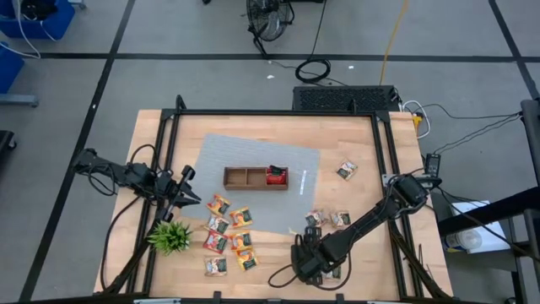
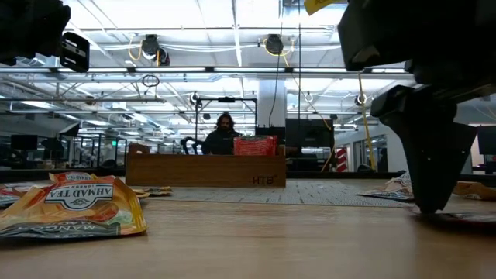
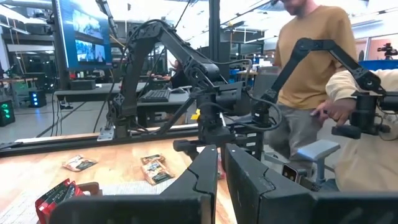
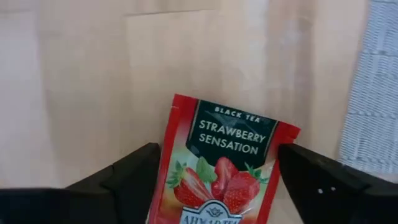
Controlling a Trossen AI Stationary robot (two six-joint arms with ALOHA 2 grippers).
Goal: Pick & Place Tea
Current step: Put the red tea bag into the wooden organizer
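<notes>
My right gripper (image 1: 308,262) stands open near the table's front edge, pointing down. A red strawberry tea sachet (image 4: 224,168) lies flat on the wood between its fingers, which stand on either side of it. In the low view one fingertip (image 2: 428,203) reaches down close to the table top. The brown wooden tray (image 1: 255,178) sits on a grey mat, with red sachets (image 1: 276,176) in its right compartment. More tea sachets (image 1: 228,232) lie loose left of the centre and at the right (image 1: 327,219). My left gripper (image 1: 187,190) waits shut at the table's left.
A small green plant (image 1: 170,236) stands at the front left. One sachet (image 1: 346,170) lies alone right of the tray. An orange sachet (image 2: 70,205) lies close to the low camera. People stand beyond the table (image 3: 311,68). Mostly grey mat lies between the tray and my right gripper.
</notes>
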